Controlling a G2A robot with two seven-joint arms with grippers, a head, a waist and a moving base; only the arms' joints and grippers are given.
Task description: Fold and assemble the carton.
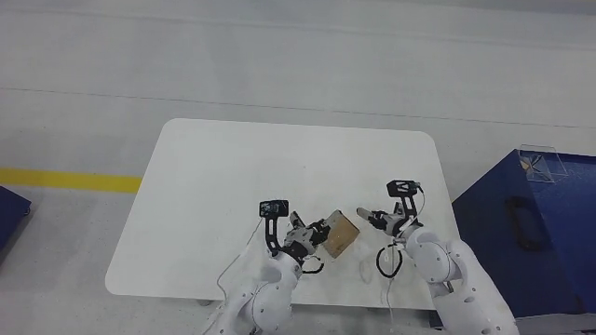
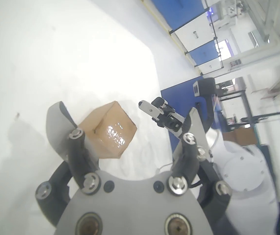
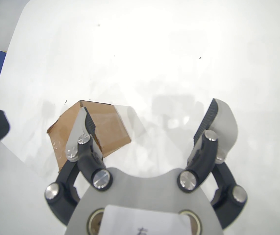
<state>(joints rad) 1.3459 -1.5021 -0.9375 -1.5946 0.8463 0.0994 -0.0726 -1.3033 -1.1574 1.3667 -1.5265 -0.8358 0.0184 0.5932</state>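
A small brown cardboard carton (image 1: 341,234) sits on the white table (image 1: 233,177), close to the near edge and a bit right of the middle. It looks like a little box, turned at an angle. One side has a shiny patch on it.

The left claw (image 2: 126,110) is just to the left of the carton. Its two fingers are spread wide apart. The carton sits in front of the gap, right by one finger, and the claw is not squeezing it. I cannot tell if that finger touches the box.

The right claw (image 3: 149,108) is just to the right of the carton, a bit farther back on the table. Its fingers are spread wide too, with bare table between them. The carton lies off to one side of it, partly behind one finger.

A big blue box (image 1: 531,233) stands on the floor to the right of the table.
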